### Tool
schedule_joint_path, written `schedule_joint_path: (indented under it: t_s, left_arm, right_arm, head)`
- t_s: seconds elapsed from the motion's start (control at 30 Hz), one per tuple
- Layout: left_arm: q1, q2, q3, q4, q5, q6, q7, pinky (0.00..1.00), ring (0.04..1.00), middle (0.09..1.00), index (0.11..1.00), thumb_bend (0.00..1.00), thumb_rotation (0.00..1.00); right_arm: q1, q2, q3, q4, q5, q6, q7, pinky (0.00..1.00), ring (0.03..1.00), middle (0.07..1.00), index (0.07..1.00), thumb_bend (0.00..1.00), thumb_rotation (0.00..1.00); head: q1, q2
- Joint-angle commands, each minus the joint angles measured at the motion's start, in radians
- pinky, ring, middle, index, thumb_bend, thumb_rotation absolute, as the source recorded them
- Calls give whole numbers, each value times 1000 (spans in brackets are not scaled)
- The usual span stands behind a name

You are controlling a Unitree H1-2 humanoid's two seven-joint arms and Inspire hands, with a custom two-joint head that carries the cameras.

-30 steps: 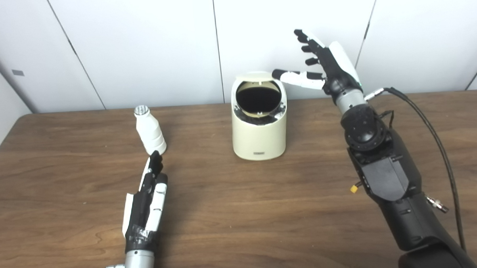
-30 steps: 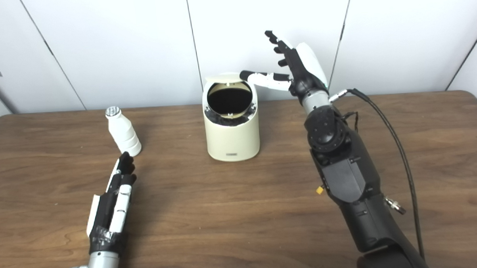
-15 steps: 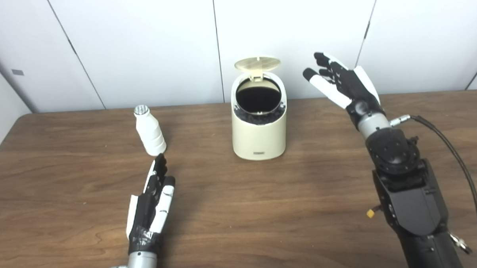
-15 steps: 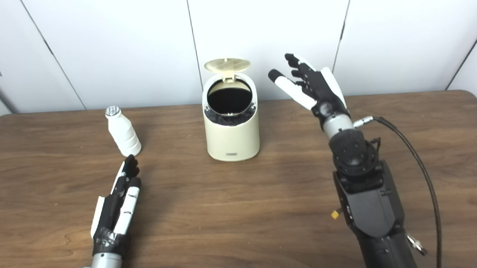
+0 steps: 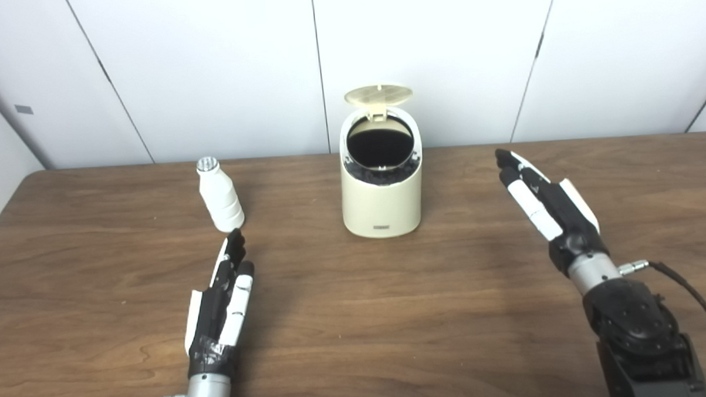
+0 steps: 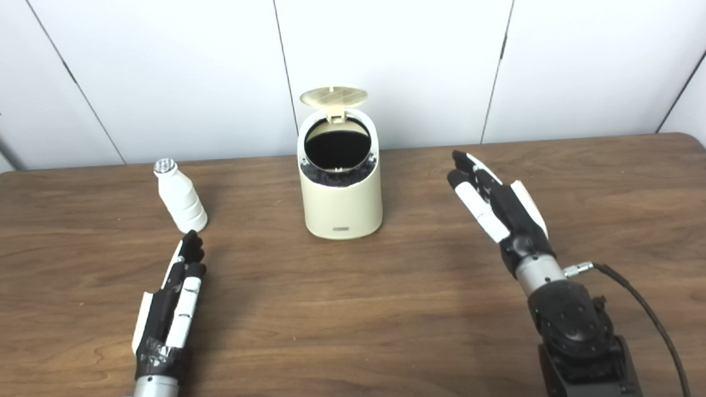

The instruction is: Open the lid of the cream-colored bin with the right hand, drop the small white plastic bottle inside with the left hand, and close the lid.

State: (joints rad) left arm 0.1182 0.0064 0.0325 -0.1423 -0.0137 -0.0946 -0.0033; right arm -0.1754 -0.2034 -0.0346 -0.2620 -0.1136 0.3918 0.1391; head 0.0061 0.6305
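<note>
Two hands lie low over the wooden table (image 5: 357, 316), both empty with fingers stretched out and together. The cream-colored bin (image 5: 381, 188) stands upright at the middle of the far half, its lid (image 5: 378, 94) tipped up on the rear hinge and its dark round mouth facing the cameras. The small white plastic bottle (image 5: 219, 195) stands upright to the bin's left, well apart from it, silver cap on top. The left hand (image 5: 220, 300) rests just in front of the bottle, fingertips (image 5: 234, 241) very near its base but not visibly touching. The right hand (image 6: 497, 208) sits well to the right of the bin, palm edge down, holding nothing.

With the lid up, the step in hand looks to be the bottle pickup. To do it well, the left hand should rise a little and come around the bottle's wider lower body, not the tapered shoulder (a narrow, light bottle tips easily if nudged at the base). Thumb on one side, fingers on the other, closing evenly, then a straight lift before carrying it right toward the open mouth. The right hand is best kept clear of the bin.
</note>
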Motion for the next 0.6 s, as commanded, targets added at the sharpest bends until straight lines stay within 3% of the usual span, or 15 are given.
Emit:
schedule_joint_path:
  t_s: [0.0, 0.27, 0.37, 0.57]
  left_arm:
    - [22, -4, 2, 8, -4, -3, 6, 1000, 1000, 984, 995, 448, 805]
    - [19, -9, 8, 8, -37, -13, 0, 1000, 1000, 991, 997, 452, 915]
    - [18, -5, 8, 6, -35, -12, 1, 1000, 1000, 994, 999, 455, 957]
    - [15, 5, 11, 12, -39, -21, -4, 1000, 1000, 1000, 1000, 466, 967]
  right_arm:
    - [-3, -3, -20, -37, 33, -77, -9, 948, 943, 949, 922, 561, 891]
    - [96, 38, -50, 15, 84, -195, -44, 928, 943, 947, 929, 566, 947]
    - [123, 73, -65, 47, 110, -251, -64, 925, 944, 941, 912, 576, 906]
    - [159, 106, -66, 85, 118, -319, -87, 935, 951, 947, 919, 540, 943]
  head:
    - [0, 0]
    - [8, 7]
    - [6, 10]
    - [8, 11]
